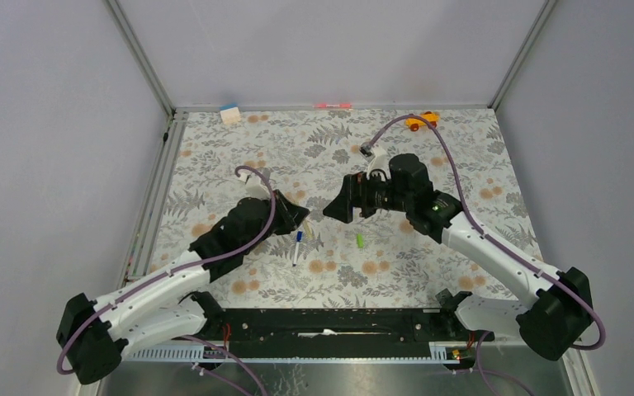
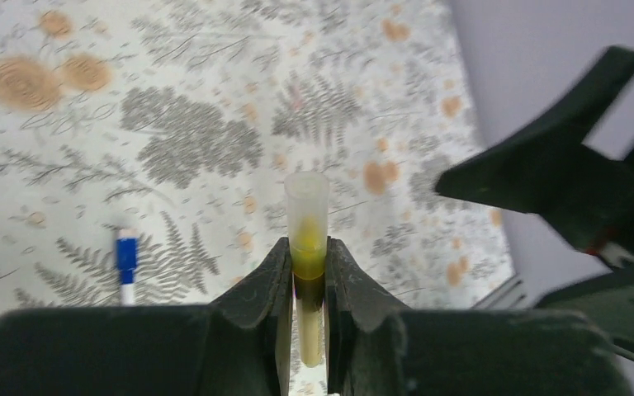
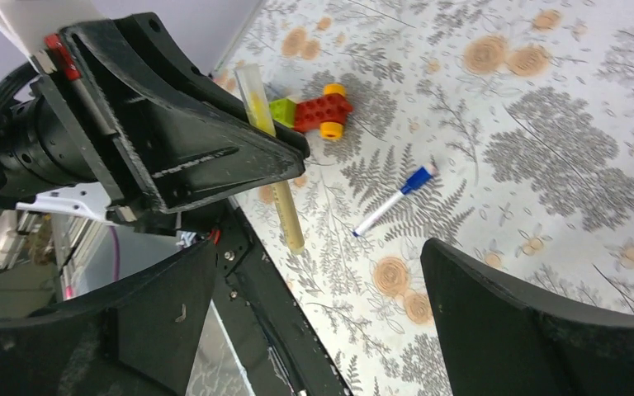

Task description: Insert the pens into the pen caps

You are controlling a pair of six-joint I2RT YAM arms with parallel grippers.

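Soft, even light; overhead view sharp, wrist views blurred up close
Diffuse light from above casts only faint shadows on the table (image 1: 215, 140). The left gripper (image 2: 308, 247) is blurred in its own view, the yellow pen (image 2: 306, 214) fairly sharp; the right gripper (image 3: 318, 246) looms soft and dark.

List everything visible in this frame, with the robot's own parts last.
yellow pen: 1, pale yellow, clamped in left fingers
white pen: 1, white with blue end, lying mid-table
pink pen: 1, pink-red, far table edge
pen cap: 1, lime green, right of white pen
toy car: 1, orange, far right
toy bricks: 1 cluster, red, green, yellow, on table
block: 1, white and blue, far left
table: 1, floral cloth
left fingers: 2, black, shut on yellow pen
right fingers: 2, black, open, empty
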